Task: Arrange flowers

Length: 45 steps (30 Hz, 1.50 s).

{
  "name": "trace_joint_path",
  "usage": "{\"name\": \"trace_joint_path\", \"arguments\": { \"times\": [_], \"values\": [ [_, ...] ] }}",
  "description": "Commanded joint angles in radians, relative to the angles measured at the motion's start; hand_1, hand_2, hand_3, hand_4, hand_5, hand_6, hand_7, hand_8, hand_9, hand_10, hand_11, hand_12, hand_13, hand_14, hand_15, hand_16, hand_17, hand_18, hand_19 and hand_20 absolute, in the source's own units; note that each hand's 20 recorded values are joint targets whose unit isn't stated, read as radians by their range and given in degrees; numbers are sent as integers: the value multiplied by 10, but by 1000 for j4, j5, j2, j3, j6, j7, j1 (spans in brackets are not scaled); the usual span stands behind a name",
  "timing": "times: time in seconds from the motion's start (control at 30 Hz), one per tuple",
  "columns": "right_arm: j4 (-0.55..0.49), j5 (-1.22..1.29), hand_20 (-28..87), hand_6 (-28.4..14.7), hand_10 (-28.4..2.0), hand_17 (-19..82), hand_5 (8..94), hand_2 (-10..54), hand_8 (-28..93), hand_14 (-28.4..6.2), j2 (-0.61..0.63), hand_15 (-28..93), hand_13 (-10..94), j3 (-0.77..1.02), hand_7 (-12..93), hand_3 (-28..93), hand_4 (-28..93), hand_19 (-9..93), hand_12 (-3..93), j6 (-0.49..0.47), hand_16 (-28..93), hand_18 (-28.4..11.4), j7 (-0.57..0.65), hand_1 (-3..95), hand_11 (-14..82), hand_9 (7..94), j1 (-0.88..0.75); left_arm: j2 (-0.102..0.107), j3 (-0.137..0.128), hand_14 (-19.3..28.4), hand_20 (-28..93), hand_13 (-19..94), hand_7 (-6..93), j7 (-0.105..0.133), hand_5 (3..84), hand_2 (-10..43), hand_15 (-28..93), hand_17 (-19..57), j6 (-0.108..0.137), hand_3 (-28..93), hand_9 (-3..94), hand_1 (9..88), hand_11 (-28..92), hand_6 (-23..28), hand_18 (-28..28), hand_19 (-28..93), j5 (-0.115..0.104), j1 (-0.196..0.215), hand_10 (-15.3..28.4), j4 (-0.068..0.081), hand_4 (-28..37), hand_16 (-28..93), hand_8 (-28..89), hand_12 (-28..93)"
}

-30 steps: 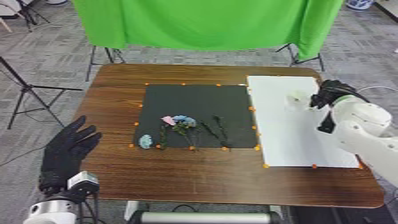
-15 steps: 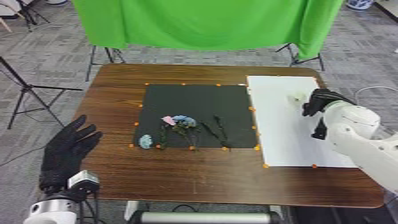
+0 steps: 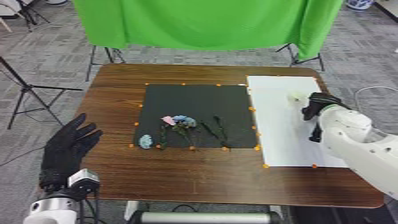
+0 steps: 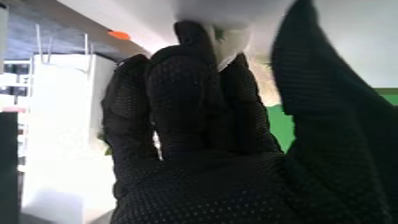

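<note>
Fingers [image 4: 178,85] of right hand [image 3: 322,104] are closing around translucent object [image 3: 297,96].

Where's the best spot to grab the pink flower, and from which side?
Probably the thin green stem near the pink flower, pinched from above across its width: it lies on the dark mat and runs toward the robot, while the pink head sits close to blue blooms.

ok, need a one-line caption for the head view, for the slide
Right hand over the white sheet, open left hand at left, flowers on the dark mat between.
</note>
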Motion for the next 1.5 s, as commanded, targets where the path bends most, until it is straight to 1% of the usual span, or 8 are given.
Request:
{"name": "trace_joint_path", "arguments": {
  "times": [0.03, 0.17, 0.57, 0.83, 0.9, 1.13, 1.33, 1.5],
  "values": [
    [28, -65, 240, 1, -74, 321, 642, -82, -103, -47, 30, 816, 736, -124, 371, 818, -283, 932, 280, 148, 113, -205, 20, 489, 156, 791, 37, -2, 7, 263, 200, 276, 176, 3, 388, 48, 550, -69, -5, 828, 365, 235, 313, 99, 248, 605, 0, 5, 196, 3, -226, -94, -111, 106],
    [22, -97, 263, 20, -65, 352, 730, -73, -78, -39, 48, 802, 778, -192, 389, 802, -283, 932, 317, 226, 126, -206, 30, 517, 206, 869, 76, -7, 4, 263, 200, 277, 176, 4, 388, 48, 550, -69, -8, 827, 365, 235, 312, 99, 248, 605, 1, 9, 196, 3, -227, -94, -111, 105],
    [-99, -185, 281, 9, -74, 366, 772, -90, -48, -36, 11, 791, 795, -212, 344, 823, -283, 932, 312, 366, 135, -211, -49, 526, 232, 889, 174, -1, -1, 263, 200, 276, 175, 11, 388, 49, 550, -69, 4, 826, 365, 234, 313, 99, 248, 605, -7, 23, 195, -3, -228, -94, -111, 106],
    [-172, -226, 285, 8, -74, 366, 776, -92, -37, -36, -143, 787, 797, -166, 332, 828, -283, 932, 315, 346, 139, -211, -197, 525, 232, 890, 156, 0, -9, 263, 200, 276, 174, 5, 388, 50, 550, -69, 5, 824, 365, 235, 314, 99, 248, 605, -5, 29, 196, -7, -227, -94, -111, 105],
    [-190, -236, 286, 8, -74, 365, 776, -92, -36, -36, -187, 787, 796, -159, 332, 829, -283, 932, 315, 283, 141, -210, -255, 524, 231, 890, 129, -3, -7, 263, 200, 276, 174, 10, 388, 50, 549, -69, 7, 824, 366, 235, 313, 99, 248, 605, -7, 30, 196, -7, -228, -95, -110, 105],
    [-106, -278, 288, 9, -72, 360, 776, -92, -35, -36, -343, 788, 791, -302, 333, 830, -283, 932, 317, 306, 143, -207, -256, 522, 231, 890, 169, -2, -9, 263, 200, 276, 173, 4, 388, 50, 550, -68, 4, 825, 365, 235, 312, 99, 247, 605, -4, 20, 196, -5, -228, -94, -111, 105],
    [-48, -297, 285, 10, -72, 356, 775, -92, -37, -38, -411, 788, 789, -340, 336, 832, -283, 932, 318, 271, 144, -206, -246, 521, 232, 889, 153, -3, -12, 263, 200, 276, 173, 5, 388, 49, 550, -68, 1, 827, 365, 234, 312, 99, 247, 605, -5, 16, 195, -1, -228, -94, -110, 106],
    [-38, -295, 283, 10, -72, 355, 775, -91, -38, -40, -418, 786, 787, -391, 337, 830, -283, 932, 318, 302, 143, -206, -201, 521, 234, 888, 186, -2, -13, 263, 200, 276, 173, 1, 389, 49, 550, -69, -7, 826, 365, 234, 313, 99, 248, 605, 0, 10, 195, 4, -228, -95, -110, 106]
  ]
}}
